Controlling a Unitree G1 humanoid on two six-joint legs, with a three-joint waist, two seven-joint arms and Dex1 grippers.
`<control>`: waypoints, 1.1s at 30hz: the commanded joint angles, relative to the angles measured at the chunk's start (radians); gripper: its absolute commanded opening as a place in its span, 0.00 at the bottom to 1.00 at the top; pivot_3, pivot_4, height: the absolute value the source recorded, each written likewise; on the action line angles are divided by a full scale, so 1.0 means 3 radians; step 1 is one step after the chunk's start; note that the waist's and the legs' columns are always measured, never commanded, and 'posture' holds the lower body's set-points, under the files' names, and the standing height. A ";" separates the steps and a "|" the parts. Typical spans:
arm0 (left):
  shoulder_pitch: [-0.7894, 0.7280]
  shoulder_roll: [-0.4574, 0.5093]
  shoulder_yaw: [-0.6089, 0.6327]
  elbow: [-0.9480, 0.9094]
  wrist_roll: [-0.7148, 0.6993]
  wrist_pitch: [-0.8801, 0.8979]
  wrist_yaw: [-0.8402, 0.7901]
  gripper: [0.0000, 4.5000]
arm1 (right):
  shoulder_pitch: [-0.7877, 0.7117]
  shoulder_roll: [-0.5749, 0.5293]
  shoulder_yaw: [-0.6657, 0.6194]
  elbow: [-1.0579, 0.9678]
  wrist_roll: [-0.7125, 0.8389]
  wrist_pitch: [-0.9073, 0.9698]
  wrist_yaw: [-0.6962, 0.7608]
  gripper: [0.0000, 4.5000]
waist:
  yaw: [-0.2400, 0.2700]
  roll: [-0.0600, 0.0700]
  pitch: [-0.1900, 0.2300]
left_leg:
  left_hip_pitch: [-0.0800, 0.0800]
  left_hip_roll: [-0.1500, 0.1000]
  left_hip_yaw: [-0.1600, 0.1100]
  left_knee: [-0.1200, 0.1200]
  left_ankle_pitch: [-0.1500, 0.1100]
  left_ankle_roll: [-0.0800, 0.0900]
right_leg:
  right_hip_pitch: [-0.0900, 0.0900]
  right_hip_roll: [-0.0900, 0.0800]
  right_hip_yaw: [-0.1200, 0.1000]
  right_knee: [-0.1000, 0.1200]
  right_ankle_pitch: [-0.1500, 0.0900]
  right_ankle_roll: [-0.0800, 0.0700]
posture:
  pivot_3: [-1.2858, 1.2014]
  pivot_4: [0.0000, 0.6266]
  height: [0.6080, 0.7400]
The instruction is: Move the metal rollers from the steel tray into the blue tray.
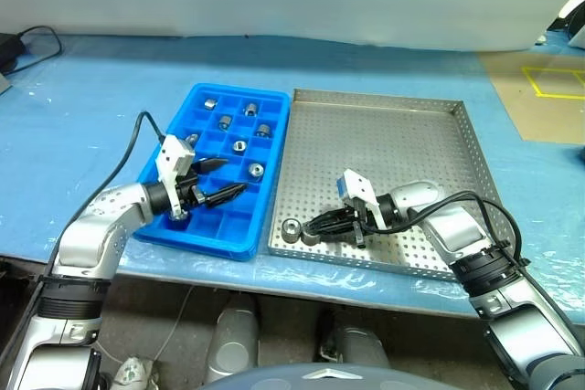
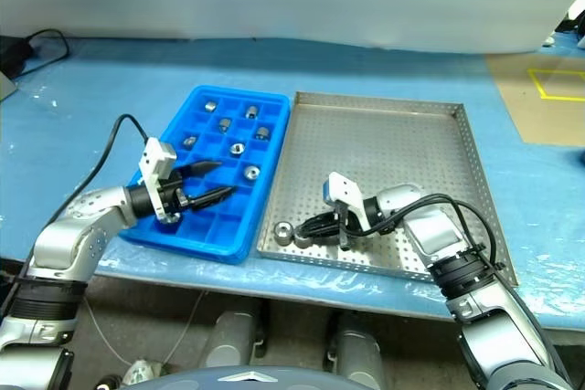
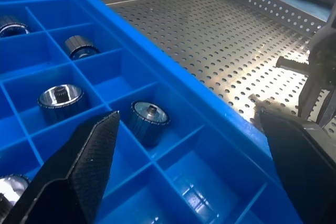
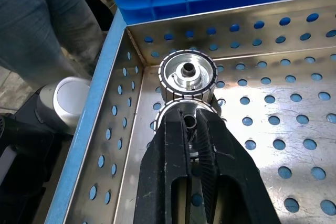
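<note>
Fingers of the right gripper (image 4: 191, 129) are pinched together on a metal roller (image 4: 181, 113), their black tips clamped over its rim and central hole near the front-left corner of the steel tray (image 1: 430, 148). Touching that roller, on the side nearer the corner, sits a second roller (image 4: 188, 75): a short, shiny silver cylinder with a fine ribbed edge around its face and a small dark bore in the middle.

The steel tray is a large square of dull silver metal, its floor punched with even rows of round holes and ringed by a low raised rim. Just beside its left rim lies the blue tray (image 1: 187, 216), bright blue plastic divided into small square compartments. Seven rollers rest singly in compartments toward the far half of the blue tray; one of them (image 3: 149, 120) lies tilted, showing a bright flat face and a darker ribbed side.

Above the near part of the blue tray, the left gripper (image 1: 222, 180) hangs with its two black fingers spread wide apart, gripping nothing.
</note>
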 commanded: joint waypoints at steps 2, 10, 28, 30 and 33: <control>-0.0079 0.0070 0.0100 0.0000 0.0000 -0.0094 -0.0083 1.00 | -0.0070 0.0020 -0.0042 0.0006 -0.0002 0.0003 -0.0008 0.01 | 0.0001 0.0000 0.0000 | 0.0000 0.0000 0.0000 0.0000 0.0000 -0.0001 | 0.0001 0.0000 0.0000 0.0000 0.0000 0.0000 | 0.60 0.24 1.00; -0.0231 0.0120 0.0132 -0.0215 -0.0102 0.0189 0.0017 1.00 | -0.0114 0.0045 -0.0092 0.0038 0.0043 0.0069 -0.0025 0.01 | 0.0000 0.0000 0.0000 | 0.0000 0.0000 0.0000 -0.0002 0.0000 0.0000 | 0.0000 0.0000 0.0000 0.0000 0.0000 0.0000 | 0.60 0.24 1.00; -0.0887 -0.0036 -0.0590 -0.0497 0.0485 -0.0046 0.0177 1.00 | -0.0169 -0.0301 -0.0912 -0.0714 0.1064 0.1748 -0.0291 0.01 | -0.0026 0.0005 0.0000 | -0.0003 -0.0001 0.0003 -0.0003 0.0003 0.0008 | -0.0004 0.0000 0.0001 -0.0006 0.0000 0.0000 | 0.57 0.24 1.00; -0.0944 -0.0049 -0.0710 -0.0379 0.0597 -0.0291 0.0024 1.00 | -0.0156 -0.0293 -0.0902 -0.0800 0.1128 0.1842 -0.0352 0.01 | -0.0039 0.0005 0.0000 | -0.0002 0.0000 0.0003 -0.0008 0.0004 0.0005 | -0.0005 0.0002 0.0002 -0.0007 0.0000 0.0000 | 0.56 0.24 1.00; -0.0980 0.0067 -0.0874 -0.0297 0.0752 -0.0488 -0.0253 1.00 | -0.0139 -0.0261 -0.0956 -0.0851 0.1214 0.1892 -0.0452 0.01 | -0.0039 0.0005 0.0000 | -0.0003 0.0001 0.0003 -0.0012 0.0007 0.0001 | -0.0005 0.0003 0.0001 -0.0010 0.0000 0.0001 | 0.56 0.24 1.00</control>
